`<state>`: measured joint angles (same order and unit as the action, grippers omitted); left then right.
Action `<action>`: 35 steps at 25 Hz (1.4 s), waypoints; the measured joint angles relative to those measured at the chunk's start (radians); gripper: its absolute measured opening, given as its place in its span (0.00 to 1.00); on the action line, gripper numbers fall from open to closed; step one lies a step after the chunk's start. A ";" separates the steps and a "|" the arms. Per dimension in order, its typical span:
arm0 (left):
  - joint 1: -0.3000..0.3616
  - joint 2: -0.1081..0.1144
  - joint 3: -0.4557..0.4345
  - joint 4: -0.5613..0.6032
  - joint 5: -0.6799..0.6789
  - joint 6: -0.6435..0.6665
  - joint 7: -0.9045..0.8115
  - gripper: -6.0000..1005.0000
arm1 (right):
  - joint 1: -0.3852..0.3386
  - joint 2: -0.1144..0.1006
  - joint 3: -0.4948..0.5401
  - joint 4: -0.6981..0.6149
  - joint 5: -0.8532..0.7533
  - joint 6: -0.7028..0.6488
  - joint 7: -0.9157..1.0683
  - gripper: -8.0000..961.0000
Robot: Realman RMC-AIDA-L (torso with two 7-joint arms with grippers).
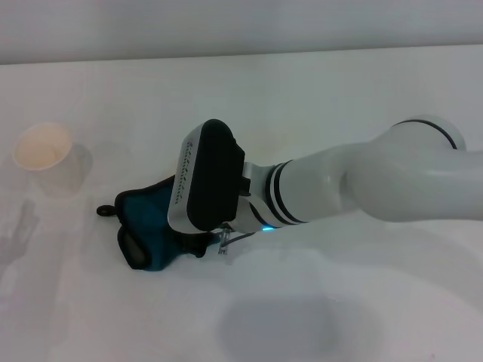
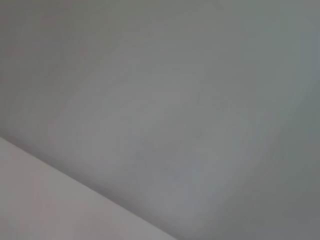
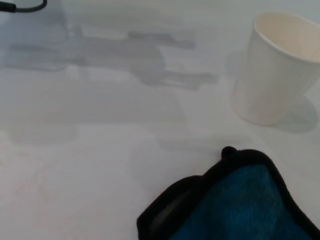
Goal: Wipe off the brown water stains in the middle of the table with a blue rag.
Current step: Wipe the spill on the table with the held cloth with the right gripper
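A: What lies nearest the front edge of the wide white matte table [image 1: 362, 68]?

B: The small folded teal-blue fuzzy rag with black edging [image 1: 151, 226], left of the middle. Its black loop points toward the left edge.

A: And the right gripper [image 1: 198, 243]?

B: It comes in from the right edge and sits on the rag. Whether it is apart or clamped, I cannot tell; the black wrist block hides it.

A: Farther back?

B: A white paper cup with beige inside [image 1: 47, 156] stands upright near the left edge, apart from the rag.

A: The brown stain?

B: I cannot make it out.
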<state>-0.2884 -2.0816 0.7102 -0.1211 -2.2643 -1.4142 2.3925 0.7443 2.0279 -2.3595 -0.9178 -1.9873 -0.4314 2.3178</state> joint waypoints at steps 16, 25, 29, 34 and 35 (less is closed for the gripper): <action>-0.008 -0.001 0.000 0.000 -0.004 0.000 0.000 0.88 | 0.031 0.000 0.065 0.133 0.003 0.090 0.003 0.06; -0.008 -0.002 0.000 -0.001 -0.003 0.000 -0.001 0.88 | 0.075 0.000 0.183 0.263 0.001 0.080 0.002 0.06; -0.007 -0.002 0.000 -0.001 -0.003 0.000 -0.001 0.88 | 0.079 -0.001 0.239 0.294 -0.004 0.053 0.002 0.06; -0.006 -0.002 0.000 -0.001 -0.003 0.000 -0.001 0.88 | 0.066 -0.008 0.292 0.296 -0.007 0.038 0.000 0.06; -0.006 -0.002 0.000 -0.001 -0.003 0.000 -0.001 0.88 | 0.064 -0.008 0.303 0.296 -0.008 0.033 0.000 0.06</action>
<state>-0.2946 -2.0832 0.7102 -0.1217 -2.2671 -1.4143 2.3914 0.8081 2.0194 -2.0566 -0.6217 -1.9949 -0.3981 2.3180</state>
